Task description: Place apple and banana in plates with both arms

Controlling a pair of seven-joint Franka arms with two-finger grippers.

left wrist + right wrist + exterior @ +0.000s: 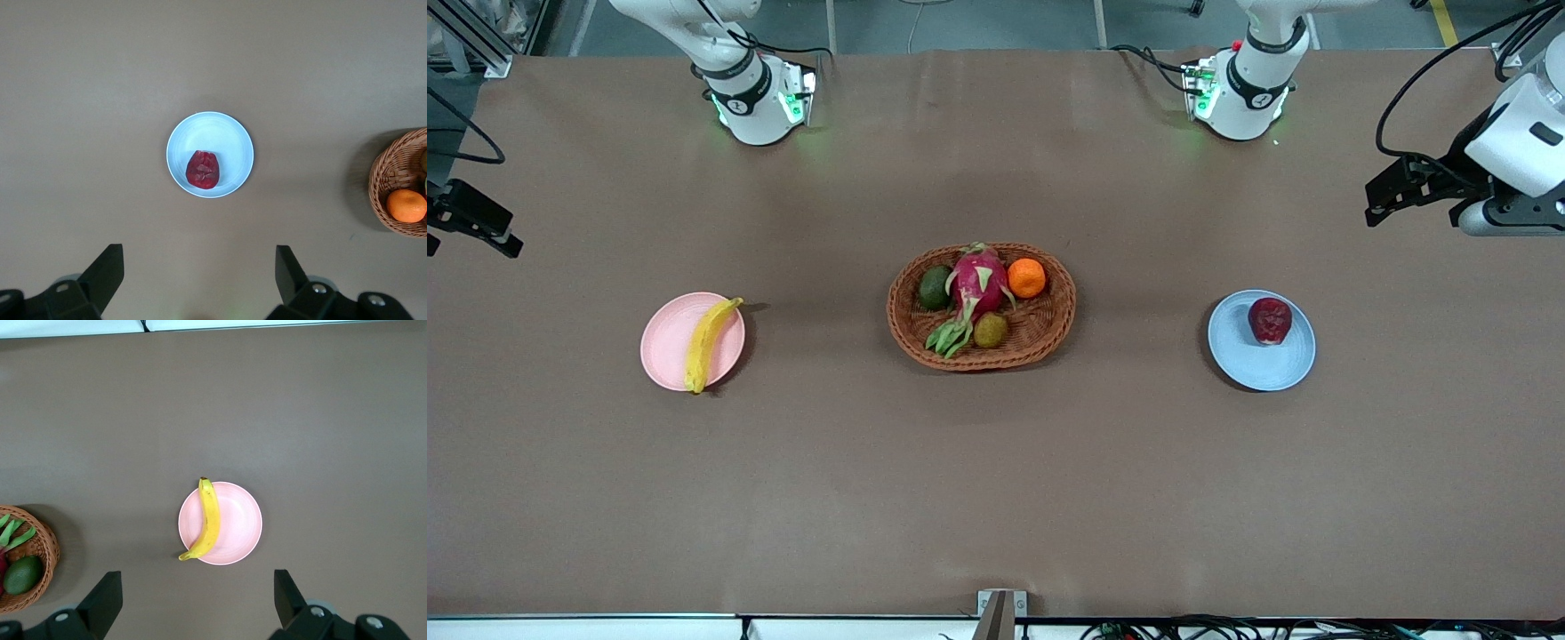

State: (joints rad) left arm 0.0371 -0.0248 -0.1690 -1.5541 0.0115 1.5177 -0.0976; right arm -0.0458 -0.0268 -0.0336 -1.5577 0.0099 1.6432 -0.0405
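Note:
The yellow banana (708,341) lies across the pale pink plate (665,345) toward the right arm's end of the table; one tip hangs over the rim. They also show in the right wrist view, the banana (207,519) on the plate (238,525). The dark red apple (1269,320) sits on the light blue plate (1254,359) toward the left arm's end, also seen in the left wrist view as apple (203,169) and plate (223,138). My left gripper (1385,197) (200,257) and right gripper (494,233) (198,581) are open, empty, raised high over the table's ends.
A brown oval wicker basket (1049,333) stands mid-table between the plates. It holds a pink dragon fruit (978,280), an orange (1026,277), an avocado (935,287) and a small brown fruit (990,330). The arm bases stand along the table's edge farthest from the front camera.

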